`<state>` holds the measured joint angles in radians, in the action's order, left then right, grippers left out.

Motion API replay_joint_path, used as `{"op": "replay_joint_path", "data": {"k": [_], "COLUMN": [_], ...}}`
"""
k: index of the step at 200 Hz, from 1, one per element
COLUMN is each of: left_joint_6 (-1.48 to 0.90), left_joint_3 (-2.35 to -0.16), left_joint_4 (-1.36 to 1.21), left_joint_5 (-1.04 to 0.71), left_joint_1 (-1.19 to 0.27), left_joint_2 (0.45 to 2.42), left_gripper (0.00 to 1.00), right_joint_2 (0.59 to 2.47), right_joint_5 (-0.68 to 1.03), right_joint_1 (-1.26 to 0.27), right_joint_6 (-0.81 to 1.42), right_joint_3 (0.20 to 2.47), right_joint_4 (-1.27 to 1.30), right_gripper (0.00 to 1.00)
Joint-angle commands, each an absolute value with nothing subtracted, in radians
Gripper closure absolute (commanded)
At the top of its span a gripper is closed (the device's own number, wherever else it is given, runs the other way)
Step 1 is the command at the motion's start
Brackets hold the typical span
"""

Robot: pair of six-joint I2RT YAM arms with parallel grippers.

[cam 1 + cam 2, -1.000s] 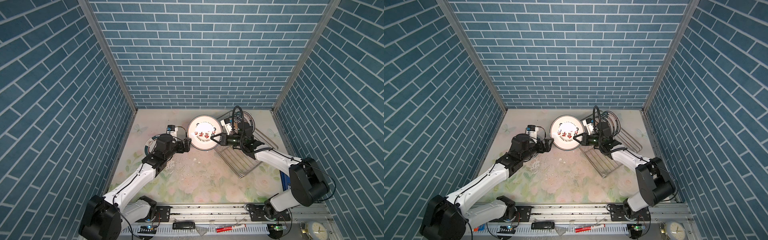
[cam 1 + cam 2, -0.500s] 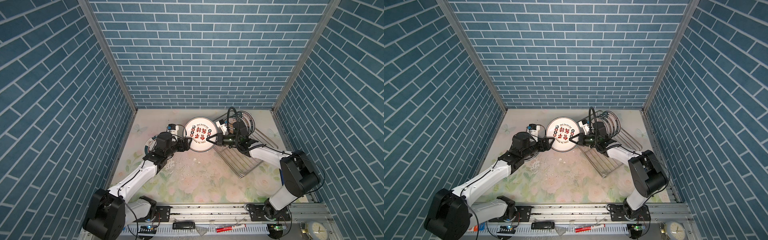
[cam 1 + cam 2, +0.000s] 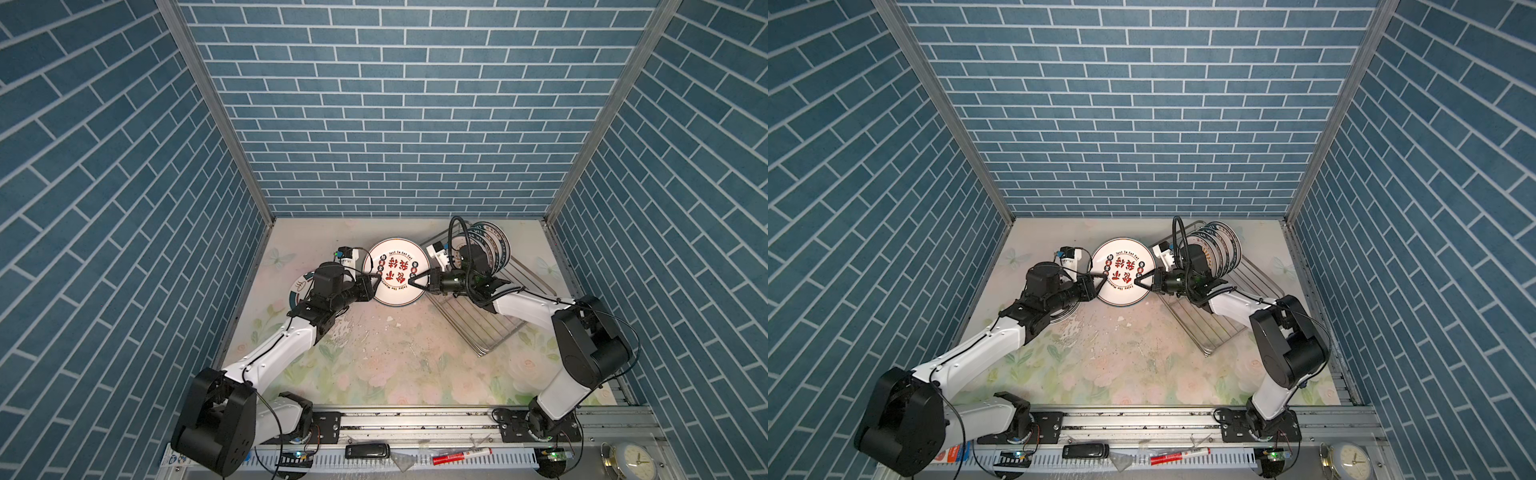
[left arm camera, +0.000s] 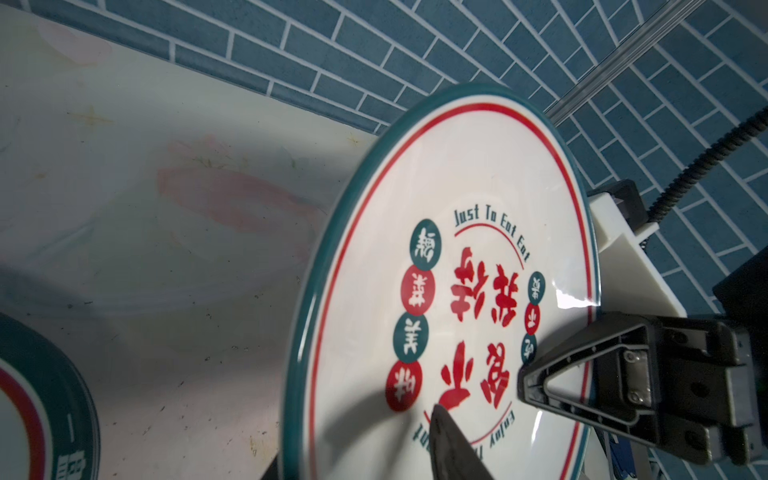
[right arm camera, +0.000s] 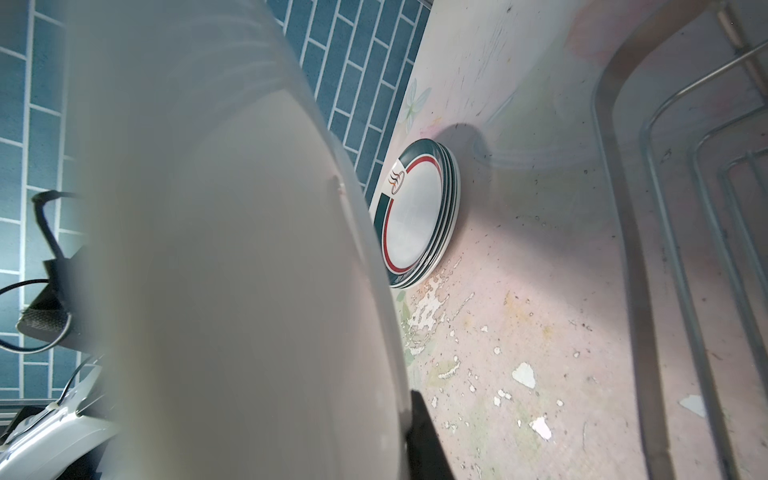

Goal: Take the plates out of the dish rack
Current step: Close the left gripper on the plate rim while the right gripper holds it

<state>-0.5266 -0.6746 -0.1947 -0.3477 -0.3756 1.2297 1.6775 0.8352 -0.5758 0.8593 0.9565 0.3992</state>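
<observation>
A white plate [image 3: 397, 272] [image 3: 1121, 270] with red characters hangs above the table between the two arms. My right gripper [image 3: 413, 281] [image 3: 1139, 280] is shut on its right rim. The left gripper [image 3: 376, 277] [image 3: 1100, 277] straddles the left rim. In the left wrist view one finger [image 4: 449, 444] lies across the plate's face [image 4: 457, 291]; the other finger is hidden behind it. The right wrist view shows the plate's back [image 5: 228, 249] beside a finger [image 5: 424, 440]. The dish rack [image 3: 490, 328] [image 3: 1217, 324] holds several upright plates [image 3: 486, 245] [image 3: 1219, 245].
A stack of green-rimmed plates [image 3: 300, 286] [image 5: 415, 212] lies flat on the table at the left, partly under the left arm. Blue brick walls close in three sides. A marker [image 3: 461, 457] and a clock [image 3: 633, 459] lie along the front rail.
The right gripper has carried the plate left, away from the rack. The left gripper has come up to its left rim and its jaws have narrowed over it.
</observation>
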Motion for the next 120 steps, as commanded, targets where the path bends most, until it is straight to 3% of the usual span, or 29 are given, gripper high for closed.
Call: {"op": "replay_joint_path", "data": {"k": [1, 47, 78, 120], "left_joint_6": [-0.525, -0.526, -0.522, -0.524], "left_joint_3": [-0.695, -0.728, -0.730, -0.732], "left_joint_4": [-0.231, -0.233, -0.241, -0.248], "left_joint_5": [-0.430, -0.449, -0.467, -0.483], "left_joint_1": [-0.382, -0.383, -0.383, -0.383], "left_joint_2": [1.262, 1.294, 1.302, 1.312], "left_gripper": [0.64, 0.84, 1.00, 1.00], "right_joint_2": [1.661, 1.645, 1.640, 1.632], "right_joint_5": [0.858, 0.843, 0.838, 0.832], "right_joint_1": [-0.586, -0.588, -0.587, -0.586], "right_joint_6": [0.844, 0.815, 0.805, 0.794], "right_joint_3": [1.017, 1.017, 1.015, 1.016], "right_joint_4": [0.451, 0.424, 0.423, 0.419], "right_gripper": [0.91, 0.77, 0.73, 0.59]}}
